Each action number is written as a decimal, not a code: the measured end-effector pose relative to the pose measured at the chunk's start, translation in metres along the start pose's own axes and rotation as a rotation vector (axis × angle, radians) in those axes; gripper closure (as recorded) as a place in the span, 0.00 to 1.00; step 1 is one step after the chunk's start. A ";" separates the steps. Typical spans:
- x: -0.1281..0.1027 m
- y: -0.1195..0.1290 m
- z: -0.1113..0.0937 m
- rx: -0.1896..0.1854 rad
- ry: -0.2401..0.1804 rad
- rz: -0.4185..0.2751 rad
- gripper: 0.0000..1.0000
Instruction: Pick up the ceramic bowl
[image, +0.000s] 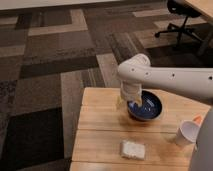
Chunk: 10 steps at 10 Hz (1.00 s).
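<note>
The ceramic bowl (148, 107) is round, glossy and dark blue, and sits on the wooden table (100, 135) toward its far middle. My white arm reaches in from the right, and the gripper (127, 102) hangs down at the bowl's left rim, its lower part overlapping the rim and the inside of the bowl. The bowl rests on the table. Its left edge is partly hidden by the gripper.
A white paper cup (186, 133) stands upright near the table's right edge. A small white rectangular block (133, 149) lies near the front edge. Patterned carpet surrounds the table. An office chair (180, 20) stands at the far right.
</note>
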 end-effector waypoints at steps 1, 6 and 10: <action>0.000 -0.003 0.009 -0.013 -0.003 -0.006 0.35; -0.003 -0.012 0.041 -0.037 0.014 -0.019 0.35; -0.001 -0.024 0.060 -0.009 0.020 -0.008 0.35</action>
